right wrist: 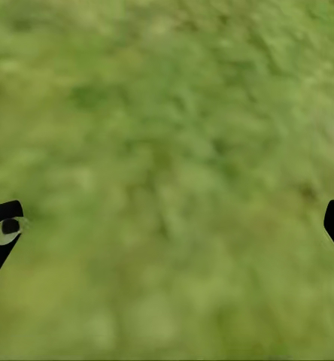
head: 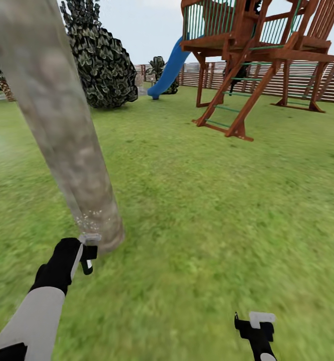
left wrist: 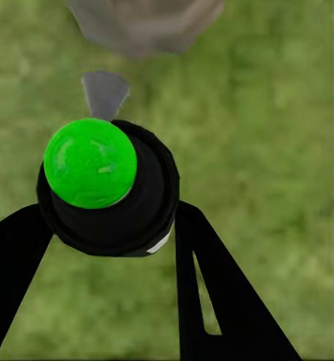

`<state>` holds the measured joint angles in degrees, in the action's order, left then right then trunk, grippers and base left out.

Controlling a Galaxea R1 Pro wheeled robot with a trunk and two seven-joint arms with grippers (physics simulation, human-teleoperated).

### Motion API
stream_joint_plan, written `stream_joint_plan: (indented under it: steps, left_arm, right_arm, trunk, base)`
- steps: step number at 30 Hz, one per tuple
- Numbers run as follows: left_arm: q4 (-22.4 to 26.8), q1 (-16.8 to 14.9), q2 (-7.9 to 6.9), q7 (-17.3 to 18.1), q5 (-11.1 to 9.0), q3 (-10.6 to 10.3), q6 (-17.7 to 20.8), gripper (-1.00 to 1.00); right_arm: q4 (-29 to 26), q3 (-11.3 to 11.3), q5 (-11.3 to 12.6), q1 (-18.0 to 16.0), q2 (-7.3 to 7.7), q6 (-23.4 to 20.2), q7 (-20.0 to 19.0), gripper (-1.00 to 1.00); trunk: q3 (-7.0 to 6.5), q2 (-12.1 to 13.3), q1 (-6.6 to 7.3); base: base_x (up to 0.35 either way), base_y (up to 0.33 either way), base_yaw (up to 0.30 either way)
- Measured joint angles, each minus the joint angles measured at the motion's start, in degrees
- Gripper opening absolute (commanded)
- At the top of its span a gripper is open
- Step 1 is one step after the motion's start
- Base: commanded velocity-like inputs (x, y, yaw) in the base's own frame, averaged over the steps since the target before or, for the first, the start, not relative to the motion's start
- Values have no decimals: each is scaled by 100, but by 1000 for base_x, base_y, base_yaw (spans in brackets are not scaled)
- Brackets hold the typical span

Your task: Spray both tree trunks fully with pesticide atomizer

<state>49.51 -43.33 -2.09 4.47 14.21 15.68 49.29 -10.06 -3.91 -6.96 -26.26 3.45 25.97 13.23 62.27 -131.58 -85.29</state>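
The left claw (head: 88, 250) is clamped on the spray bottle (left wrist: 107, 188), a black bottle with a bright green round top. It is held just beside the bottom of the big grey tree trunk (head: 61, 130), with its grey nozzle (left wrist: 104, 92) aimed at the trunk. Tiny white specks (head: 89, 218) sit on the trunk just above the claw. The right claw (head: 257, 326) hangs over the grass (head: 212, 200) with its fingers wide apart, holding nothing. Far behind stand a wooden play tower (head: 257, 60), a blue slide (head: 169, 70) and a brown fence (head: 307, 80).
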Motion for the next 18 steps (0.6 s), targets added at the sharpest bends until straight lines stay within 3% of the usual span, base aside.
stream_joint_plan:
  steps: [1, 3, 5, 7, 9, 11, 15, 18]
  left_arm:
    - [0, 4, 153, 0, -28, -8, -130, -100]
    - [1, 4, 147, -2, 85, 0, -278, -100]
    - [-1, 23, 45, -2, 106, 31, -312, -100]
    - [-23, 221, -282, -3, 161, 52, -375, -100]
    - [-278, 333, -354, -7, 59, 25, -719, -100]
    - [-814, 365, -237, -20, -6, -2, -1141, -100]
    - [-980, 365, 201, -18, 17, -8, -1242, -100]
    - [-927, 364, 152, -13, 123, -28, -1259, -100]
  right_arm:
    - [0, 0, 0, 0, 0, 0, 0, 100]
    - [0, 0, 0, 0, 0, 0, -1, 100]
    - [0, 0, 0, 0, 0, 0, -1, 100]
    - [0, 1, 0, 0, 0, 0, -1, 100]
    - [0, 0, 0, 2, 0, 0, -1, 100]
    - [0, 0, 0, 1, 0, 0, -1, 100]
    - [0, 0, 0, 0, 0, 0, -1, 100]
    - [0, 0, 0, 0, 0, 0, -1, 100]
  trunk:
    - [0, 0, 1]
    - [0, 0, 1]
    - [0, 0, 1]
    - [1, 0, 1]
    - [0, 0, 1]
    - [1, 0, 0]
    - [0, 0, 1]
    - [0, 0, 1]
  base:
    - [239, -188, 274]
    - [249, -177, 276]
    - [254, -173, 276]
    - [255, -171, 276]
    - [255, -171, 276]
    - [255, -171, 276]
    - [255, -171, 276]
    - [237, -170, 276]
